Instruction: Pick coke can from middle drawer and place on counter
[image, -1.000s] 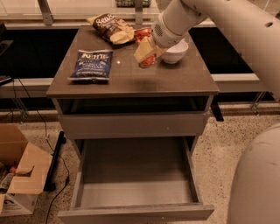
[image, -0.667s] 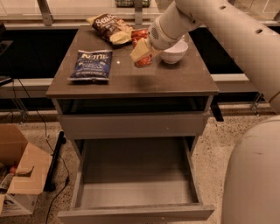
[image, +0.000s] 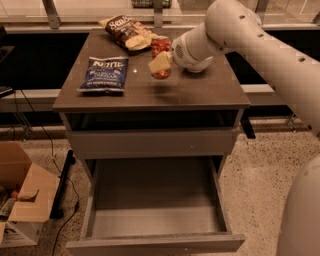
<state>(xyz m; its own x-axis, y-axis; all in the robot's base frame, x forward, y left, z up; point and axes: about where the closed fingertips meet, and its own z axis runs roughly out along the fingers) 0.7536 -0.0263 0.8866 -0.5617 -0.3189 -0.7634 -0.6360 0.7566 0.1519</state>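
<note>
Gripper (image: 161, 64) sits slightly further left than a moment ago. Nearest, drawer (image: 155, 243) stands pulled out under counter (image: 200, 92); on counter, blue bag (image: 104, 74) lies left, and right of it fingers (image: 157, 63) are clamped on upright can (image: 161, 47), its base at or just above the surface, cannot tell which. Brown bag (image: 125, 31) lies at far edge.

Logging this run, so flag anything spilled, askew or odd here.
Nothing stands out. The gripper holds the can upright at the counter, beside two intact chip bags. The drawer is pulled out and bare, as the task would leave it. Nothing is spilled.
</note>
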